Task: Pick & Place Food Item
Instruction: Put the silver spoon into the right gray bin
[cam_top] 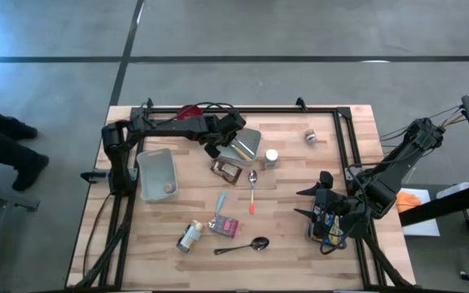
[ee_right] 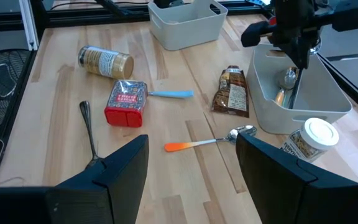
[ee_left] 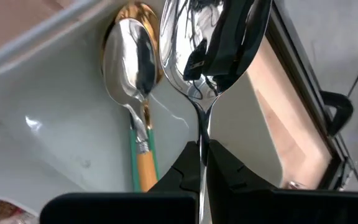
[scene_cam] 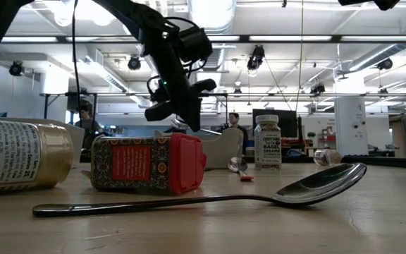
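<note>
Now the left gripper [ee_right: 294,43] is clamped on a steel spoon's [ee_left: 207,56] handle, holding it upright, bowl down, inside the grey bin [ee_right: 328,99] beside two other spoons. Right gripper [cam_top: 326,213] waits, fingers apart.

A silver spoon [ee_left: 197,56] is held by its handle between the closed fingers of the left gripper [ee_left: 202,163], inside a grey bin [ee_left: 48,124]. Two other spoons, one with an orange handle and one with a green handle, lie beside it.

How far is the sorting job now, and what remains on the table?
Done: two spoons lie in the grey bin. In hand: the left gripper, shut, lowers a third spoon into it. Left: the black spoon, the orange-handled spoon and the packets; the right gripper waits open.
</note>
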